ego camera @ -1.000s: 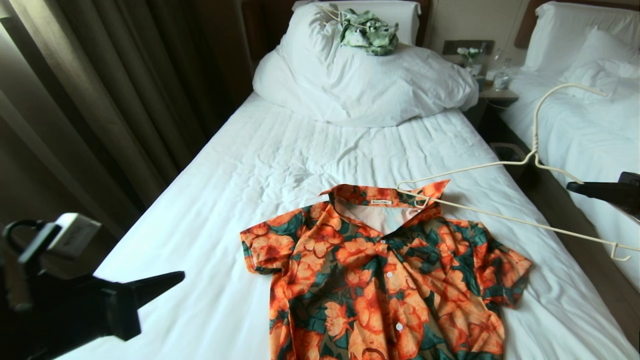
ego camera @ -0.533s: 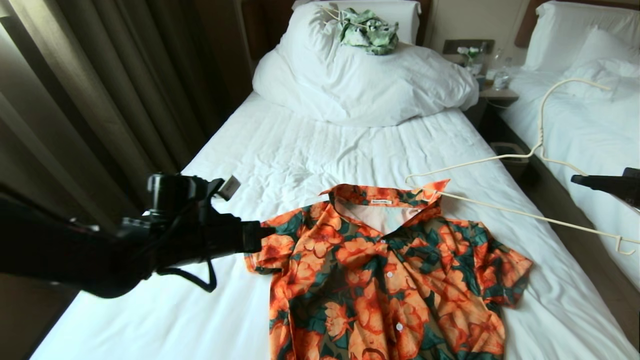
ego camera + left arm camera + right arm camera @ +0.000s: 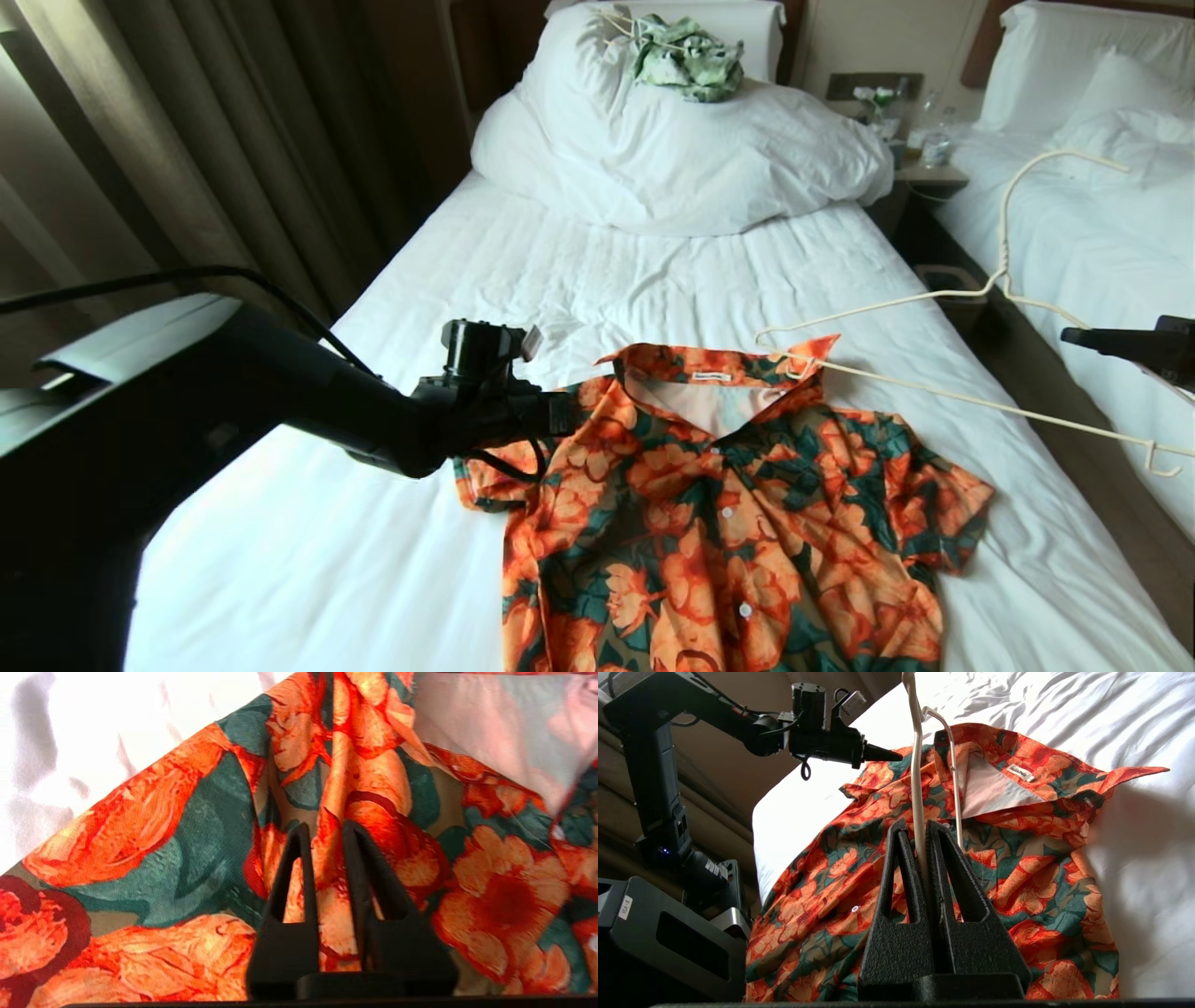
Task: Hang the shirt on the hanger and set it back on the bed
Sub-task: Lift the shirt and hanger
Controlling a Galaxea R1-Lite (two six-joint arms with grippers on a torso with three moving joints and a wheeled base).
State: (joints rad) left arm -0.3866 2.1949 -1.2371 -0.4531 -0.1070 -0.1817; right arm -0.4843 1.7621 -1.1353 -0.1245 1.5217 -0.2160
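Two grippers showed from the head: the left gripper (image 3: 560, 415) hovered at the floral shirt's (image 3: 719, 523) shoulder, the shirt spread flat on the bed (image 3: 579, 271). The right gripper (image 3: 1074, 341) clamped the wire hanger (image 3: 971, 401), whose tip lay beside the collar. A green-and-white garment (image 3: 686, 58) sat far beyond. From the left wrist, jaws stood slightly parted above limp, light cloth, empty. From the right wrist, the thin hanger looked springy; the closed placket seemed the obstacle.
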